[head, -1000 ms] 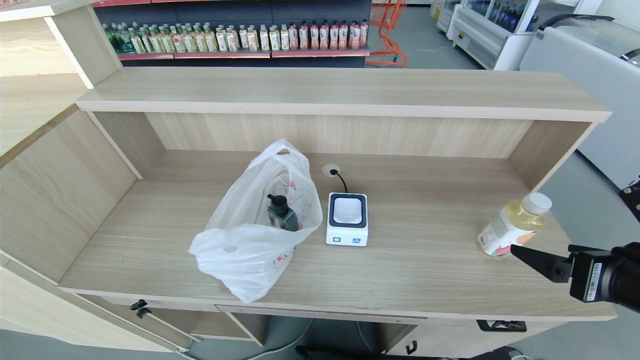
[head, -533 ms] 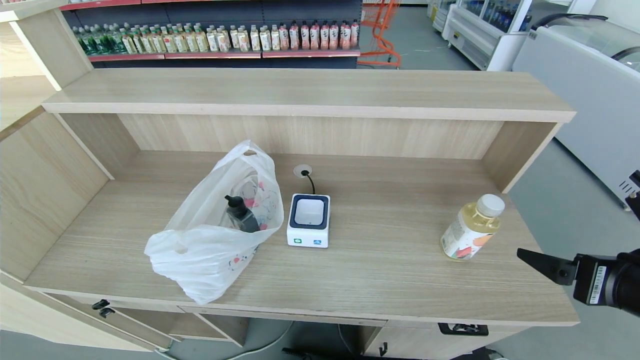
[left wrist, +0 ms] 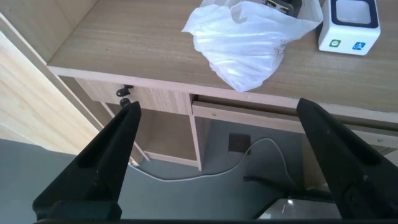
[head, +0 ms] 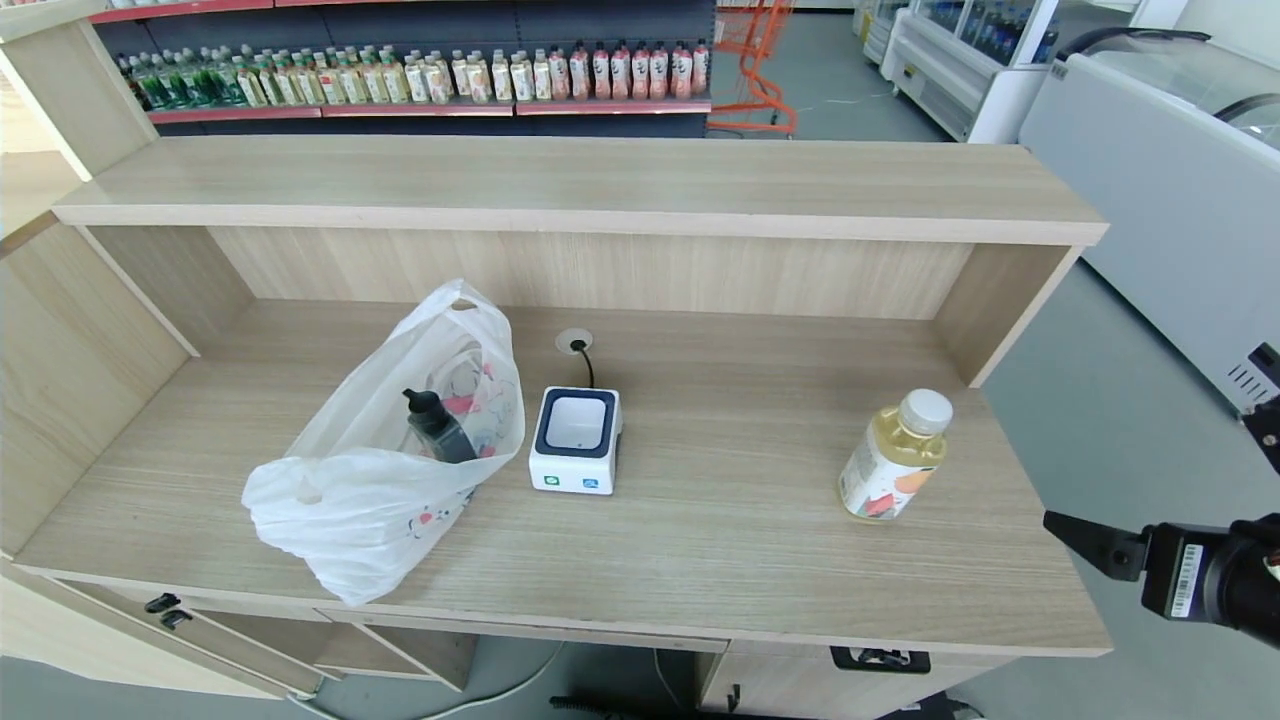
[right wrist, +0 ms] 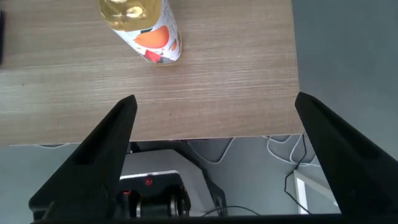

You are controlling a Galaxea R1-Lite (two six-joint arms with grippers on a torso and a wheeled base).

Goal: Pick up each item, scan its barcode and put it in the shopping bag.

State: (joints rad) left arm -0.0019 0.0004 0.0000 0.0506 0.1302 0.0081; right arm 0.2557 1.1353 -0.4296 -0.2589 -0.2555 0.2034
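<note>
A clear bottle (head: 893, 455) of yellow drink with a white cap stands upright at the right of the wooden counter (head: 720, 540). It also shows in the right wrist view, bottle (right wrist: 140, 25). My right gripper (right wrist: 214, 162) is open and empty, off the counter's right front corner, a gap short of the bottle; one finger (head: 1095, 540) points toward it. A white scanner (head: 575, 452) sits mid-counter. Left of it lies the white shopping bag (head: 370, 480) holding a dark pump bottle (head: 435, 428). My left gripper (left wrist: 214, 155) is open and empty, above table height just out past the counter's front edge near the bag (left wrist: 245, 43).
The counter has a raised back ledge (head: 580, 185) and side walls. A cable runs from the scanner to a hole (head: 574, 342) behind it. Drawers (left wrist: 249, 115) sit under the front edge. Shelves of bottles (head: 420, 75) and freezers (head: 1150, 130) stand in the room behind.
The head camera has shifted, so the counter and everything on it sit further left in the picture. The gap between my right gripper and the bottle has widened.
</note>
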